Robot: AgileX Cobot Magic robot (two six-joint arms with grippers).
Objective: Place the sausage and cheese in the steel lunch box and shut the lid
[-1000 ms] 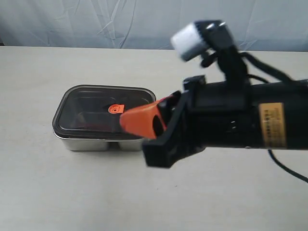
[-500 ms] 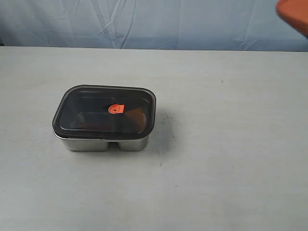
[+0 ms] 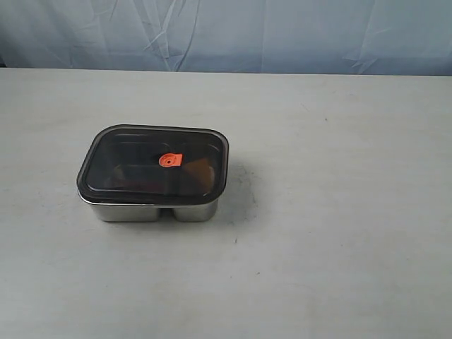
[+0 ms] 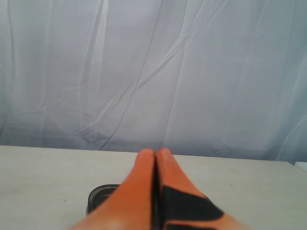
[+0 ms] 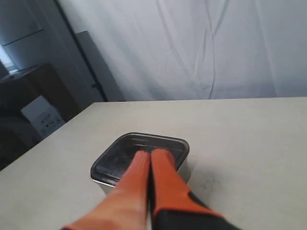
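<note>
Stainless-steel rectangular lunch box (image 3: 152,210) sits left of centre on pale table (image 3: 339,212), dark tinted transparent lid (image 3: 134,152) on top | left orange gripper (image 4: 156,152): fingers pressed together, empty | right orange gripper (image 5: 151,154): same, pointing at box | risk: lid may sit unsealed if never pressed down; contents indistinct

The rectangular stainless-steel lunch box (image 3: 152,210) has a bright, shiny metal wall. Its dark tinted transparent plastic lid (image 3: 127,169) is smooth and glossy, with faint reflections across the top. The small round orange valve (image 3: 169,160) at its centre looks matt, of rubber or soft plastic. The pale grey bench (image 3: 339,212) is matt, finely speckled and lightly scuffed. Behind it hangs a creased pale blue cloth backdrop (image 3: 282,35), soft and dull. The left pincer (image 4: 156,152) and right pincer (image 5: 150,154) have smooth orange plastic fingers with a satin sheen and matt black patches.
</note>
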